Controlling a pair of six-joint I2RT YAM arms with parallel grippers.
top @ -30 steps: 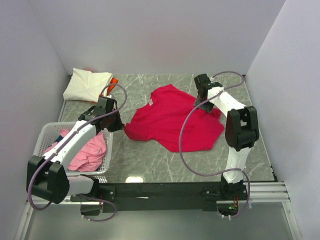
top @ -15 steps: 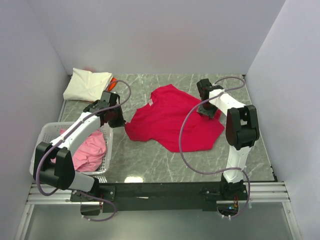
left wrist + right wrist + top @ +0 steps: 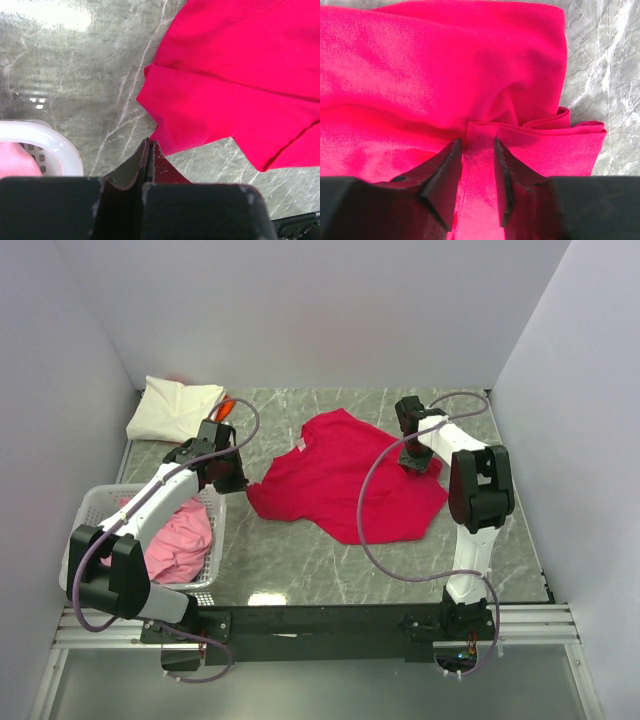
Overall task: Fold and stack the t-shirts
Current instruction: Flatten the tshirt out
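The crimson red t-shirt lies spread and rumpled in the middle of the table. My left gripper is shut, with its tips at the shirt's near left corner; a bit of its cloth shows pinched between the jaws. My right gripper is open and pressed down on the shirt's far right sleeve. Its jaws straddle a strip of red cloth by a folded hem. A cream-white t-shirt lies folded at the far left, with an orange one peeking from beside it. Light pink t-shirts lie in the basket.
The white lattice basket stands at the near left, and its rim is just left of my left gripper. Whitish walls close in the left, back and right sides. The bare marble table shows in front of the red shirt.
My left gripper has stayed at the red shirt's left corner. My right gripper has come down onto the right sleeve. The shirt's left corner shifted slightly left.
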